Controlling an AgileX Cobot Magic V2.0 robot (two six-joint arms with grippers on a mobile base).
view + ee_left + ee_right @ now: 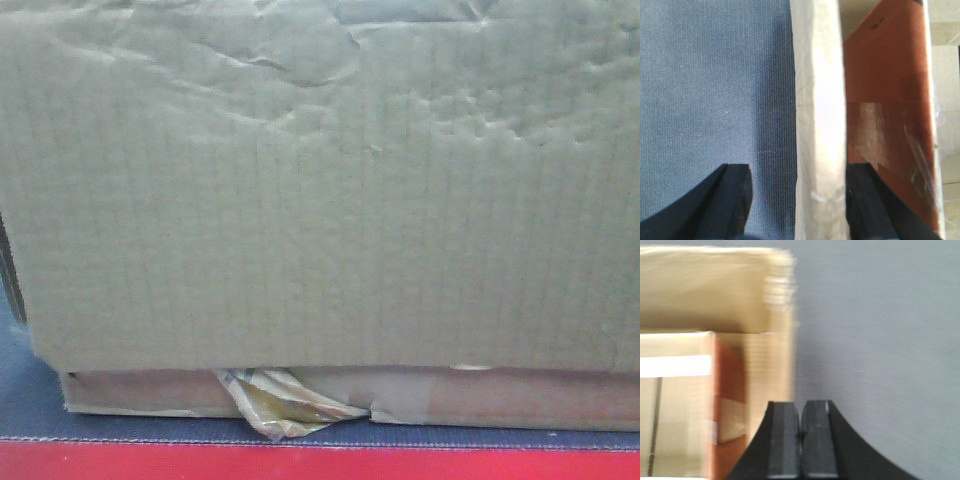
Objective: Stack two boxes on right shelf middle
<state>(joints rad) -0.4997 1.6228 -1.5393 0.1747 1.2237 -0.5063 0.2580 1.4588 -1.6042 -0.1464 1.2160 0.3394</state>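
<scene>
A large pale cardboard panel [320, 200] fills the front view. Under it shows the reddish-brown, taped side of a box [520, 398]; I cannot tell whether they are one box or two. In the left wrist view my left gripper [799, 197] is open. A pale cardboard edge [820, 115] stands between its fingers, against the right finger [865, 200] and well apart from the left one; the reddish-brown box face [885, 100] lies to its right. My right gripper [801, 425] is shut and empty, just right of a cardboard box [695, 405] with an orange-brown side.
The boxes sit on a blue-grey cloth surface [30, 400] with a red front edge [320, 465]. A crumpled scrap of tape or paper [285, 400] sticks out under the box. The cloth also shows in both wrist views [705, 90] [880, 340]. No shelf is in view.
</scene>
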